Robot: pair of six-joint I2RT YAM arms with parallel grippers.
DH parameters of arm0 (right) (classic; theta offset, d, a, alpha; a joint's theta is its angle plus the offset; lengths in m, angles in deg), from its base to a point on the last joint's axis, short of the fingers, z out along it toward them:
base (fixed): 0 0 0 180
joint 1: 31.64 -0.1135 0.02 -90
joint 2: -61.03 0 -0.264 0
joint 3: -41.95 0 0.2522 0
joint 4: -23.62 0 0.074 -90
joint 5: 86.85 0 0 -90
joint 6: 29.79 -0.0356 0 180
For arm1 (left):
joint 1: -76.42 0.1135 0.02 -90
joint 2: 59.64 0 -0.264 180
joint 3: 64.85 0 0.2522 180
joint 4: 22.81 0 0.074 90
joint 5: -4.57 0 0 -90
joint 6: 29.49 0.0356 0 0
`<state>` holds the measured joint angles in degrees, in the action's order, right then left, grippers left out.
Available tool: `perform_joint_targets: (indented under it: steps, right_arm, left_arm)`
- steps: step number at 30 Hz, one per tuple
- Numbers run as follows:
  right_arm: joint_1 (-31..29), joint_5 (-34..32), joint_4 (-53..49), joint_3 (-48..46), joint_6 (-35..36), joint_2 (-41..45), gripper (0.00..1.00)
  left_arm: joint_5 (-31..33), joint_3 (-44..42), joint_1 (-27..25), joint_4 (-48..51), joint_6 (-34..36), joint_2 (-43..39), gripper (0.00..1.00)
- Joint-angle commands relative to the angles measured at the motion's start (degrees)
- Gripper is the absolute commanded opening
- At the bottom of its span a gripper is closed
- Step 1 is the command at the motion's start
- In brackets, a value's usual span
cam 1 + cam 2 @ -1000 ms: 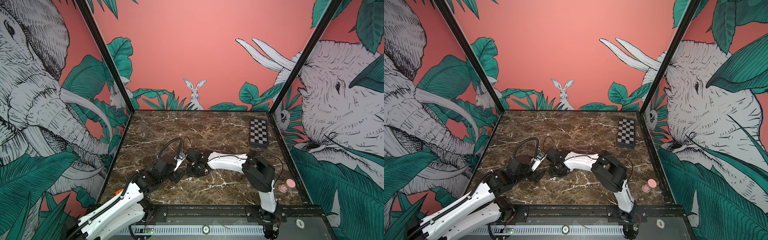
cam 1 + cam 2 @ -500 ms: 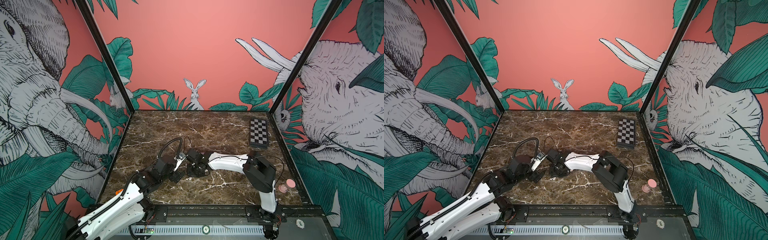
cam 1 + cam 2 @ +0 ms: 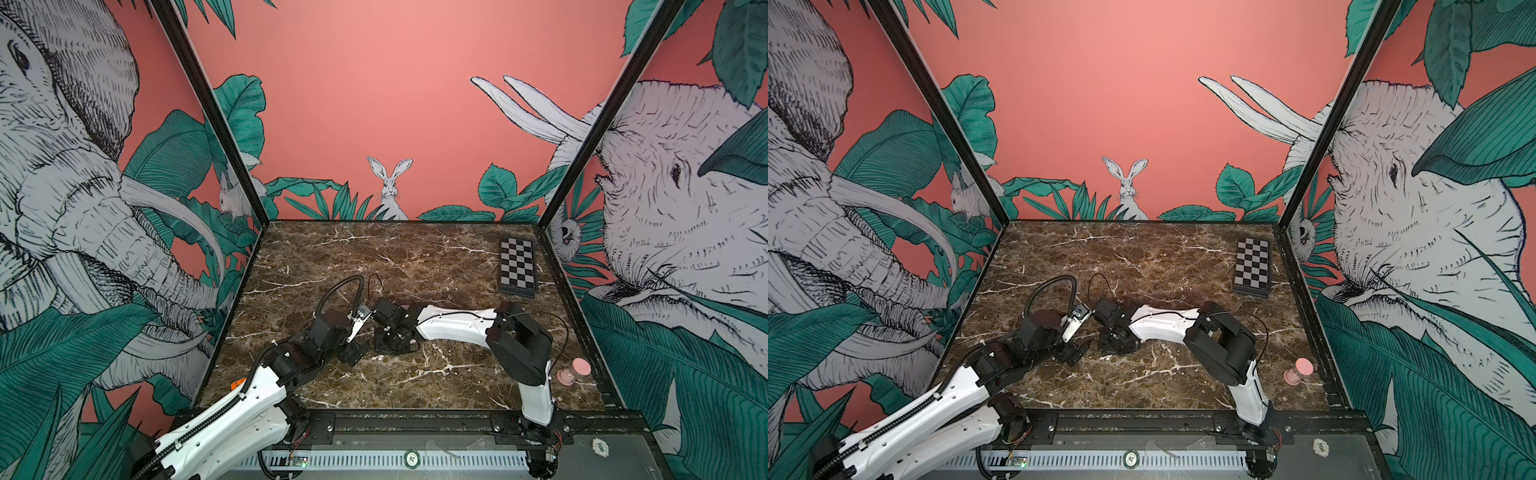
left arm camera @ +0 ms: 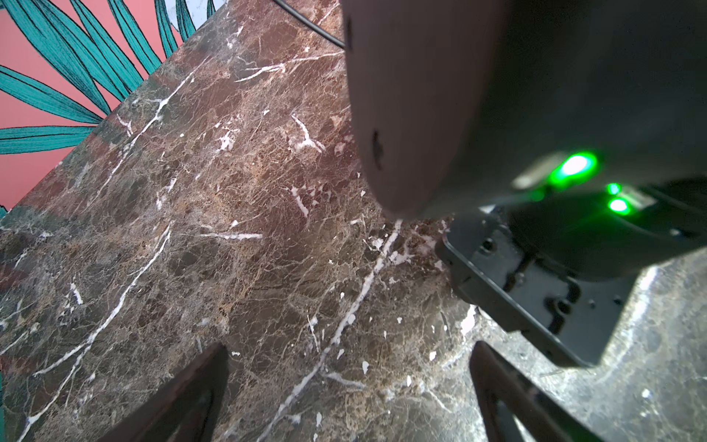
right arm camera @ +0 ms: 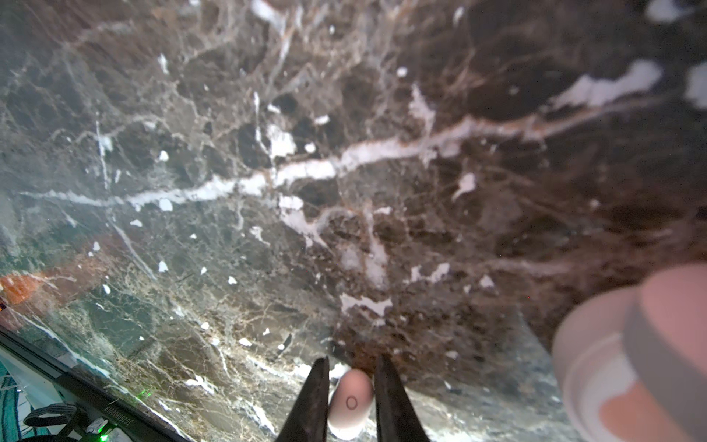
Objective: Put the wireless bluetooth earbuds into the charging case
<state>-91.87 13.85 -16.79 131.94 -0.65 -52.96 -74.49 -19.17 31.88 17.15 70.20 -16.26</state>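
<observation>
Centre of table: my two arms meet, left gripper just left of right gripper.
Right gripper: an earbud sits between its fingers.
Beside it, wrist view: an open case near the earbud.
Far right corner: checkered board on the table.
Near right edge: a pink hourglass, well apart from both grippers.

Both arms reach low toward the middle of the table, wrists bent down, almost meeting. The left gripper points toward 2 o'clock in both top views, its fingers spread wide with nothing between them. The right gripper, pointing toward 7 o'clock, is nearly closed, pinching a small pale earbud.
</observation>
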Motion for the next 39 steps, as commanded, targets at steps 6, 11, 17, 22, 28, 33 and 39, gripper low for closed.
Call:
perform_joint_targets:
  steps: [6, 11, 17, 22, 28, 33, 39]
  right_arm:
    - [-0.2, -1.3, -7.2, -2.8, 1.4, -0.9, 0.22]
    - [-0.2, -1.1, -7.2, -3.2, 1.5, -0.1, 0.21]
    - [-0.1, -1.0, -5.8, -4.2, 1.4, 1.4, 0.2]
    - [0.1, 0.3, -4.4, -5.0, 1.1, 1.4, 0.19]
    - [0.1, 1.9, -3.7, -5.5, 0.3, 1.3, 0.22]
    - [0.3, 2.7, -3.9, -5.5, 0.2, 1.8, 0.25]
    - [0.2, 2.0, -5.5, -5.7, 0.0, 2.8, 0.29]
  left_arm:
    - [-0.4, 1.1, -0.1, -0.4, 0.4, -0.8, 0.99]
    - [-0.4, 1.1, 0.0, -0.4, 0.5, -0.7, 0.99]
    - [-0.3, 1.1, 0.0, -0.4, 0.4, -0.5, 0.99]
    - [-0.3, 1.2, -0.1, -0.4, 0.5, -0.2, 0.99]
    - [-0.6, 1.2, 0.0, -0.4, 0.5, -0.1, 0.99]
    - [-0.8, 1.2, 0.1, -0.5, 0.5, -0.1, 0.99]
    - [-0.8, 1.4, 0.1, -0.5, 0.5, -0.1, 0.99]
